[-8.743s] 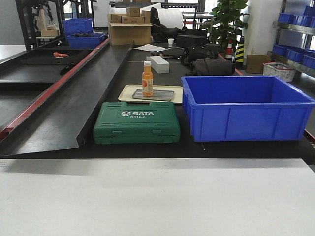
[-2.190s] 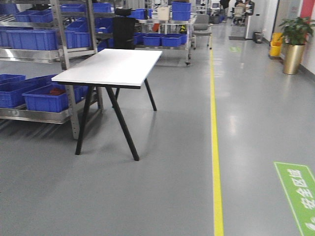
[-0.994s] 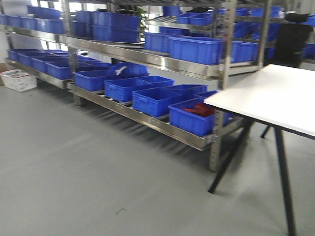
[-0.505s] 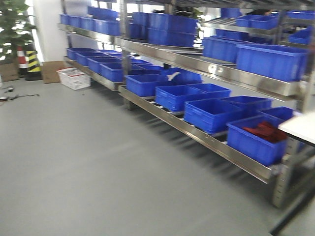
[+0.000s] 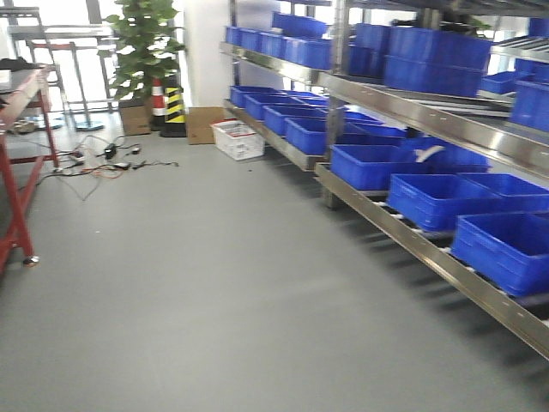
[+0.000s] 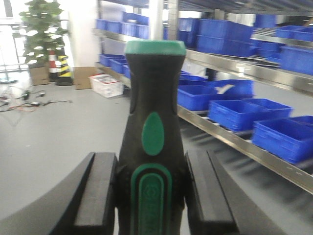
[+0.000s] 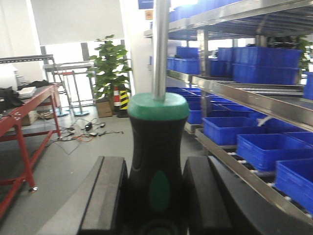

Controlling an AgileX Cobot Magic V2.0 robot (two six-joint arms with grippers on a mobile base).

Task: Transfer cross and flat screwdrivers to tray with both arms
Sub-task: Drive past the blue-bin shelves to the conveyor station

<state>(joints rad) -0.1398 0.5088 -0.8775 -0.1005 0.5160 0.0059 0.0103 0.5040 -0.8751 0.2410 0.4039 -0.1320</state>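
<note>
In the left wrist view my left gripper [image 6: 151, 155] is shut on a screwdriver's black handle [image 6: 154, 98], which has green insets and a green cap; its metal shaft [image 6: 156, 19] runs up out of frame. In the right wrist view my right gripper [image 7: 154, 159] is shut on the other screwdriver's black, green-capped handle [image 7: 156, 132], whose shaft [image 7: 160, 49] points upward. Both tips are cut off, so I cannot tell cross from flat. The tray is out of view. Neither arm shows in the front view.
Steel shelving with several blue bins [image 5: 412, 163] runs along the right. A red-framed table [image 5: 17, 172] stands at the left edge, with loose cables [image 5: 94, 163] on the grey floor. A potted plant [image 5: 150, 51], a striped cone [image 5: 174, 107] and a white basket [image 5: 238, 140] sit at the back.
The front view has swung across the room, from the workbench to the white table and along the shelves. Now the plant and red-framed table show.
</note>
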